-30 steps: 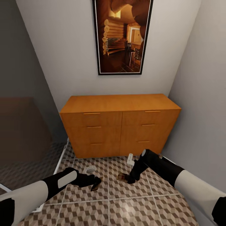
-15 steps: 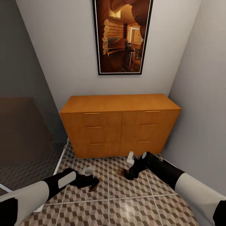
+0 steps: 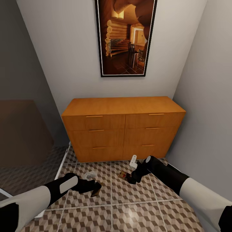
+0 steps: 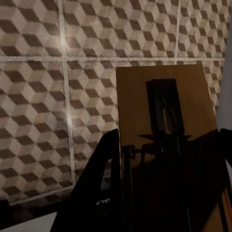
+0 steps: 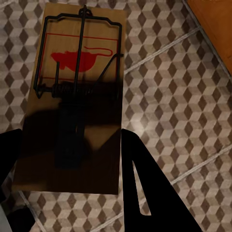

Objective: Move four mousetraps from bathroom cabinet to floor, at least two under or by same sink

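Both grippers well above the cube-patterned tile floor point(image 3: 129, 206): left gripper point(image 3: 96, 190) pinches a flat brown wooden mousetrap point(image 4: 166, 145), right gripper point(image 3: 129, 177) apparently clamps another mousetrap point(image 5: 77, 96).

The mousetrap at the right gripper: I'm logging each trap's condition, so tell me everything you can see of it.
The mousetrap is a flat rectangular board that looks like light-brown wood, printed with a red mouse silhouette inside a thin red outline. A dark wire frame and a coiled spring sit on its face. It lies between the fingers of the right gripper, well above the bathroom floor, just in front of the cabinet. Its near end is in shadow. It does not touch the tiles.
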Controlling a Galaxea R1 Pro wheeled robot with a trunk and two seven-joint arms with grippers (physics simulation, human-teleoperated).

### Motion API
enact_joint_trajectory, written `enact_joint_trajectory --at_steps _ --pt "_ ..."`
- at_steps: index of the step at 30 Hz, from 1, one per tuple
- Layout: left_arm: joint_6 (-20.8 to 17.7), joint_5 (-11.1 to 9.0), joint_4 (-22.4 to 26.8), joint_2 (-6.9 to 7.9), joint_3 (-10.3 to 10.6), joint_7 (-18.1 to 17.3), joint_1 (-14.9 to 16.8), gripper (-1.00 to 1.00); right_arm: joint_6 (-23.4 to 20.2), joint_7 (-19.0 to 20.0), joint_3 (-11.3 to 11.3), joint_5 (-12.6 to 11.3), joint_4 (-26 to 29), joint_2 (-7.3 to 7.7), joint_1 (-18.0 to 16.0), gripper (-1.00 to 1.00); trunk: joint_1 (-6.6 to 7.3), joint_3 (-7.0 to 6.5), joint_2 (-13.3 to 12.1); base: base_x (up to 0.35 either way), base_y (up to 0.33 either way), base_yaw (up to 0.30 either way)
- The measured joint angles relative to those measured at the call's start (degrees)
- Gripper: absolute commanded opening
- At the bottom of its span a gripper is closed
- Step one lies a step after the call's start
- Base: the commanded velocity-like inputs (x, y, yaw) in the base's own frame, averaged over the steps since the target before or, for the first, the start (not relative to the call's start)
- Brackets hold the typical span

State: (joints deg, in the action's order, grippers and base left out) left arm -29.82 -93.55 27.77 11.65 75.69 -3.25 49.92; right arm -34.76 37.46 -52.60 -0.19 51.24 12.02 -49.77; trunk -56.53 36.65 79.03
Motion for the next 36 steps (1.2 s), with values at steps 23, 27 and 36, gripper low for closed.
enact_joint_trajectory --at_steps 23,27,36 --pt "0.00 -0.09 -0.21 -0.61 0.16 0.00 0.00 -1.00 0.11 -0.07 0.00 -0.06 -0.07 0.00 0.00 -1.00 0.00 0.00 0.00 -0.104 0.000 0.000" --pt "0.00 -0.09 -0.21 -0.62 0.17 0.00 0.00 -1.00 0.10 -0.07 -0.02 -0.05 -0.09 0.00 0.00 -1.00 0.00 0.00 0.00 0.000 0.000 0.000" --pt "0.00 -0.09 -0.21 -0.61 0.17 0.00 0.00 -1.00 0.09 -0.09 -0.24 0.13 0.01 -0.02 0.09 -1.00 0.00 0.00 0.00 0.000 0.000 0.000"
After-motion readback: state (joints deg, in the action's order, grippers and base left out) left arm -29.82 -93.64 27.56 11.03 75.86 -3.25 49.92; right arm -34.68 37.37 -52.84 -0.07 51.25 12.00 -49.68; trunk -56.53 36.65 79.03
